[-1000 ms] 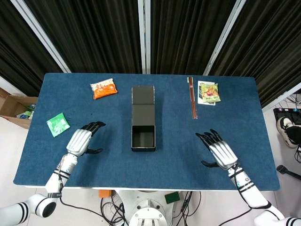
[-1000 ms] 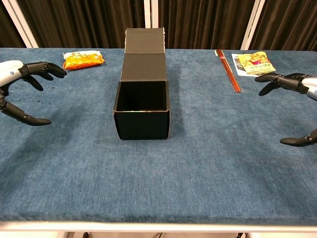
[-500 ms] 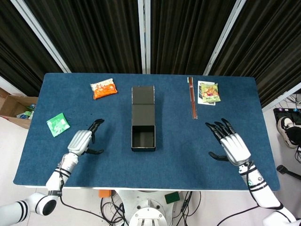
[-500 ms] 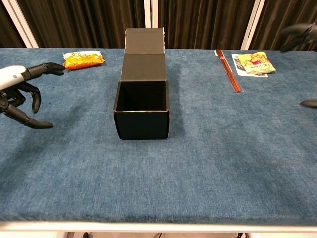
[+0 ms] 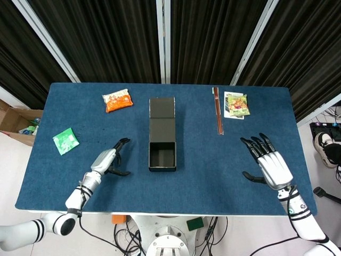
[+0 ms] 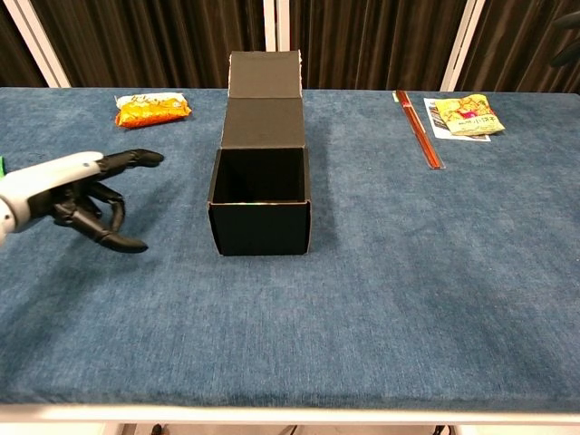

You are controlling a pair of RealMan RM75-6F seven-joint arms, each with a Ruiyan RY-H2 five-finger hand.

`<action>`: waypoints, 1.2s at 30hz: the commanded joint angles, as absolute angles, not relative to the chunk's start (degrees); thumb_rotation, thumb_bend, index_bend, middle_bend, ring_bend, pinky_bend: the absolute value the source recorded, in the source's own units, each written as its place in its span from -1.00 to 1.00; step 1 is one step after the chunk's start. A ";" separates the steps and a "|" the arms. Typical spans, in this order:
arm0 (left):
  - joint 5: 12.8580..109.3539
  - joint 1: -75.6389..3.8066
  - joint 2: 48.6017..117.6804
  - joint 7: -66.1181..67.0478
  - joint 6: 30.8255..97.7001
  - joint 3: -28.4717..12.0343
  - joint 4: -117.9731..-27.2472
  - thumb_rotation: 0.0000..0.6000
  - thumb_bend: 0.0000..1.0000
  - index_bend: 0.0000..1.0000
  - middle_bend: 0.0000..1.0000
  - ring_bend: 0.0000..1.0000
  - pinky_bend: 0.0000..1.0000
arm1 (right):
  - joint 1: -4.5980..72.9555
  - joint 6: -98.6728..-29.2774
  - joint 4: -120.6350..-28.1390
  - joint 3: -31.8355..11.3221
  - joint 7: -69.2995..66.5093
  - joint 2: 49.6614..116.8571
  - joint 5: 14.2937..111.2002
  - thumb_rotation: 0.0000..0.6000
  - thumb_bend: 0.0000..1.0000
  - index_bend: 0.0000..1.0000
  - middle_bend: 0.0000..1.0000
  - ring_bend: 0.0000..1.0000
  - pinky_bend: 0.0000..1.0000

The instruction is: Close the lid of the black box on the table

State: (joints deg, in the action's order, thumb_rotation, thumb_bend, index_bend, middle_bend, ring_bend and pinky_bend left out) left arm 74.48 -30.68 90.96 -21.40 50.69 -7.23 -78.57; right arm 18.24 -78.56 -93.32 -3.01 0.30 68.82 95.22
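Observation:
The black box (image 5: 162, 156) (image 6: 260, 201) stands open in the middle of the blue table, its lid (image 5: 162, 118) (image 6: 264, 98) folded back flat away from me. My left hand (image 5: 107, 160) (image 6: 80, 192) hovers just left of the box, turned on edge, fingers partly curled, holding nothing. My right hand (image 5: 269, 165) is raised at the right side of the table, well clear of the box, fingers spread and empty. Only a fingertip of it shows in the chest view.
An orange snack packet (image 5: 117, 100) (image 6: 152, 109) lies at the back left. A green packet (image 5: 65, 141) sits near the left edge. Chopsticks (image 5: 217, 116) (image 6: 419, 140) and a colourful packet (image 5: 236, 103) (image 6: 465, 113) lie at the back right.
My left hand moved right toward the box and its fingers curled in somewhat. My right hand rose and drifted right, leaving the chest view almost entirely.

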 commanded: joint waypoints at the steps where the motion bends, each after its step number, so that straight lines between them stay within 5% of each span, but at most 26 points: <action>1: 73.75 -32.26 91.87 -24.03 48.28 -8.40 -78.35 0.99 -0.87 -1.00 -1.00 0.26 1.00 | 18.14 -78.75 -93.31 -3.04 0.29 68.77 95.11 1.00 -0.64 -0.93 -0.59 -0.83 -0.89; 11: 72.50 -34.05 92.25 -26.09 45.89 -9.50 -80.46 0.67 -0.90 -1.00 -1.00 0.26 1.00 | 17.51 -79.46 -92.77 -2.98 -0.57 68.68 94.28 1.00 -0.64 -0.93 -0.59 -0.83 -0.89; 36: 66.62 -36.56 97.89 -14.71 47.98 -10.94 -81.13 0.55 -0.91 -1.00 -1.00 0.26 1.00 | 16.25 -81.40 -91.20 -2.75 -2.87 68.66 94.09 1.00 -0.64 -0.93 -0.59 -0.83 -0.89</action>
State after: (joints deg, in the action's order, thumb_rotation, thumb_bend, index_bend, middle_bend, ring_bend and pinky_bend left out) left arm 66.73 -36.48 97.75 -14.80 47.92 -10.89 -81.26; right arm 16.27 -81.39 -91.21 -2.76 -2.86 68.66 94.08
